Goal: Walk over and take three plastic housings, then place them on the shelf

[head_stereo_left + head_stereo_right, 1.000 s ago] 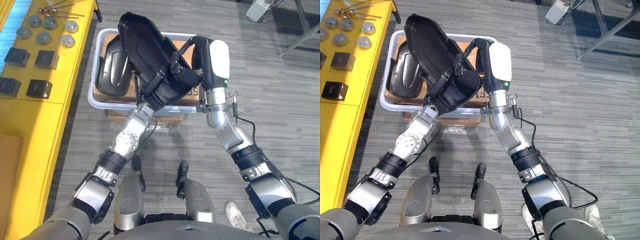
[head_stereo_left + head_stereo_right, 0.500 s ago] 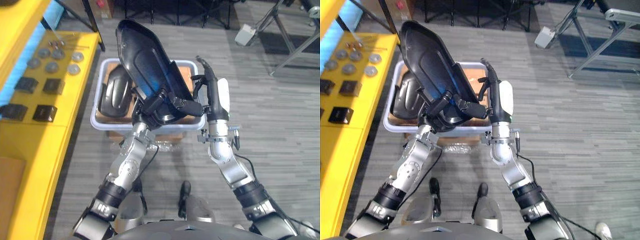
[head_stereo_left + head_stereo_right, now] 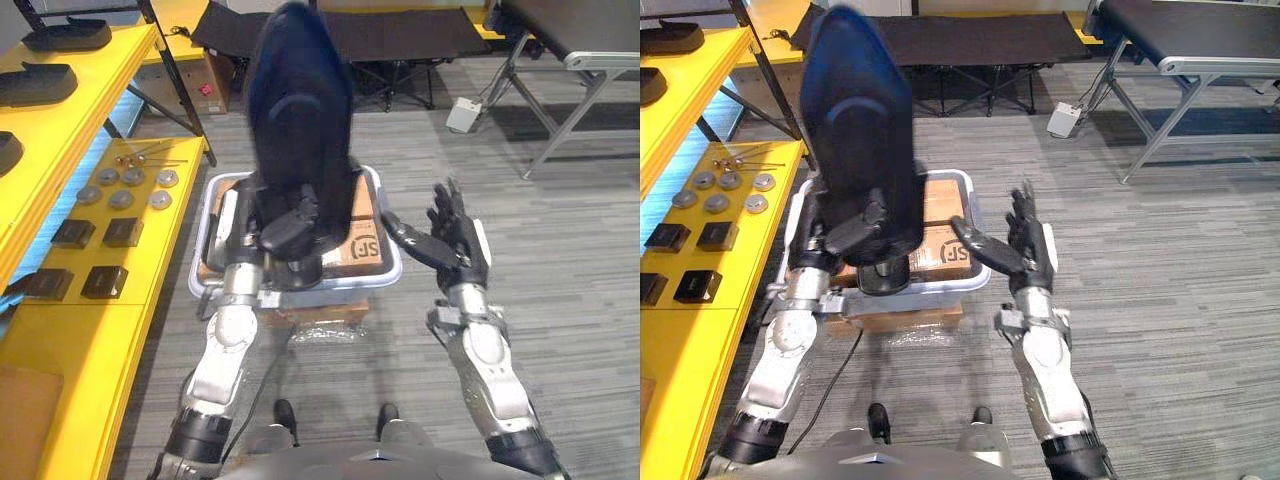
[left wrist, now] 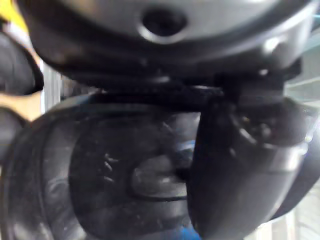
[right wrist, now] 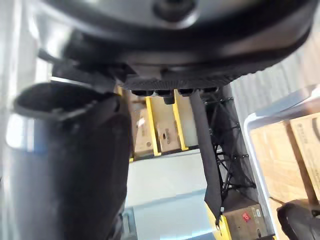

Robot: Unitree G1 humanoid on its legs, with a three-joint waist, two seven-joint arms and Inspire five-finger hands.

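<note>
A large black plastic housing (image 3: pixel 300 110) stands upright above the grey bin (image 3: pixel 388 272). My left hand (image 3: pixel 290 232) is shut on its lower end; in the left wrist view its thumb (image 4: pixel 235 170) lies across the housing's inner face (image 4: pixel 100 170). To the right of the housing and apart from it, my right hand (image 3: pixel 455 238) is open with its fingers spread and holds nothing. Another black housing (image 3: pixel 222 228) lies in the bin's left part, mostly hidden behind my arm. More housings (image 3: pixel 40 82) rest on the yellow shelf (image 3: pixel 120 75) at the left.
A cardboard box (image 3: pixel 362 238) sits in the bin, which rests on another box. The shelf's lower tier (image 3: pixel 130 290) carries metal discs (image 3: pixel 130 185) and black blocks (image 3: pixel 100 232). A black cot (image 3: pixel 400 35) and metal table legs (image 3: pixel 560 120) stand behind, with open floor to the right.
The camera has tilted up. My right hand let go of the housing, opened and drew off to the right. My left hand swung the housing upright.
</note>
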